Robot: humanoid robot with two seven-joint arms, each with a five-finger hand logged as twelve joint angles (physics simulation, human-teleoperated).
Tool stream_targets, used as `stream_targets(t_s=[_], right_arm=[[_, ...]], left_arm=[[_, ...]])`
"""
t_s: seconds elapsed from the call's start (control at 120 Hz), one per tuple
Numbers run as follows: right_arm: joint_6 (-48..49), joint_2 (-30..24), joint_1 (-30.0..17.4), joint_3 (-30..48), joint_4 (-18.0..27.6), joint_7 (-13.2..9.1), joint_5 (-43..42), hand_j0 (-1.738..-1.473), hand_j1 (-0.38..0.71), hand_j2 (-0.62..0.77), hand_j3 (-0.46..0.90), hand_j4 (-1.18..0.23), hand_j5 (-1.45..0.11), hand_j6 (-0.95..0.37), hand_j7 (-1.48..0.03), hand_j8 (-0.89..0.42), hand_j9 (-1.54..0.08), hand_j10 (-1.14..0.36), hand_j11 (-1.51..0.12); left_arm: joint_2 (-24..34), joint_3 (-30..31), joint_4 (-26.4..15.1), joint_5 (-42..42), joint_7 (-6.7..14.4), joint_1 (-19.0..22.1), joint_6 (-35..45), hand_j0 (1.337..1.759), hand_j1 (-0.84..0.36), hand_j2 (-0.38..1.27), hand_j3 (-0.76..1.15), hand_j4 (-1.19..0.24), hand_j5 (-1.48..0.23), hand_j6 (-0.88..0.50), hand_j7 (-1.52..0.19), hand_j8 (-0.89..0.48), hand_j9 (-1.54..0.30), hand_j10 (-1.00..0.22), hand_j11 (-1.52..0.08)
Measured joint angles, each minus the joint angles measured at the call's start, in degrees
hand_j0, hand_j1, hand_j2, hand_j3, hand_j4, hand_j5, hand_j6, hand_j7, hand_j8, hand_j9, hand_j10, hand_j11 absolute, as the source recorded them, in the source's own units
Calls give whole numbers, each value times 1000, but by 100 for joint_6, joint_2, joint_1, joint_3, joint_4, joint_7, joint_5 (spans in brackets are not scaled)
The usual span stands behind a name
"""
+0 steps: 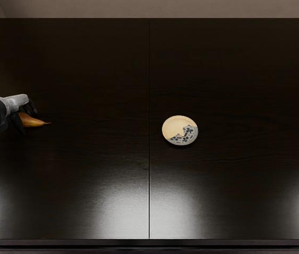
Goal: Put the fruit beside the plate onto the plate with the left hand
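At the far left of the frame the left hand [20, 113] has its dark fingers [31, 108] curled around the orange-brown fruit [36, 123], whose pointed tip pokes out rightward. The plate [172, 126], just right of centre on the dark worktop [85, 185], holds nothing and lies well apart. The grasp looks made, but the carry across and the set-down remain.
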Motion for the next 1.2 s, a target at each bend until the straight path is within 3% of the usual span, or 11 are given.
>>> stream_targets(t_s=[0.183, 0.208, 0.233, 0.308, 0.392, 0.483, 0.542, 0.633, 0.758, 1.033, 1.2], right_arm=[[0, 0, 0, 0, 0, 0, 0, -1658, -339, -2, 0, -8, -10, -8, -10, -8, -10, -8, -10], [0, 0, 0, 0, 0, 0, 0, -1658, -339, -2, 0, -8, -10, -8, -10, -8, -10, -8, -10], [0, 0, 0, 0, 0, 0, 0, -1658, -339, -2, 0, -8, -10, -8, -10, -8, -10, -8, -10], [0, 0, 0, 0, 0, 0, 0, -1658, -339, -2, 0, -8, -10, -8, -10, -8, -10, -8, -10], [0, 0, 0, 0, 0, 0, 0, -1658, -339, -2, 0, -8, -10, -8, -10, -8, -10, -8, -10], [0, 0, 0, 0, 0, 0, 0, -1658, -339, -2, 0, -8, -10, -8, -10, -8, -10, -8, -10], [0, 0, 0, 0, 0, 0, 0, -1658, -340, -2, 0, -8, -10, -8, -10, -8, -10, -8, -10], [0, 0, 0, 0, 0, 0, 0, -1658, -339, -2, 0, -8, -10, -8, -10, -8, -10, -8, -10], [0, 0, 0, 0, 0, 0, 0, -1658, -339, -2, 0, -8, -10, -8, -10, -8, -10, -8, -10], [0, 0, 0, 0, 0, 0, 0, -1658, -339, -2, 0, -8, -10, -8, -10, -8, -10, -8, -10], [0, 0, 0, 1, 0, 0, 0, -1658, -339, -2, 0, -8, -10, -8, -10, -8, -10, -8, -10]], left_arm=[[5, 4, -1, -22, 2, 0, -38, 1658, -264, 104, 0, -515, -661, -533, -660, -495, -665, -512, -665], [16, 2, 0, -10, -2, -5, -149, 1658, -294, 111, 0, -551, -681, -477, -679, -511, -699, -540, -699], [32, -1, 0, 4, -7, -9, -257, 1658, -321, 115, 0, -581, -698, -352, -834, -516, -711, -562, -729], [44, -5, 3, 25, -19, -11, -448, 1665, -371, 121, 22, -614, -715, -97, -1157, -250, -1044, -617, -798], [44, -6, 7, 27, -19, -11, -542, 1675, -429, 60, 223, -448, -947, 31, -1299, -119, -1205, -663, -840], [56, -11, 7, 27, -29, -11, -596, 1680, -466, 61, 300, -381, -1031, 89, -1355, -56, -1275, -696, -869], [130, -29, 1, 25, -69, -34, -629, 1657, -460, 114, 226, -451, -904, -13, -1264, -143, -1187, -707, -890], [231, -15, -3, -19, -28, -96, -693, 1657, -449, 207, 144, -533, -918, -269, -1152, -314, -1105, -719, -915], [281, -13, -3, -84, -9, -112, -736, 1654, -414, 260, 78, -591, -936, -383, -1071, -399, -1043, -728, -938], [618, -311, -19, -685, -31, -371, -1080, 1651, -417, 323, 20, -588, -1002, -433, -1050, -415, -1046, -707, -1016], [323, -1651, -28, -817, -21, -342, -1820, 1648, -399, 325, 9, -572, -1118, -433, -1133, -381, -1115, -686, -1098]])
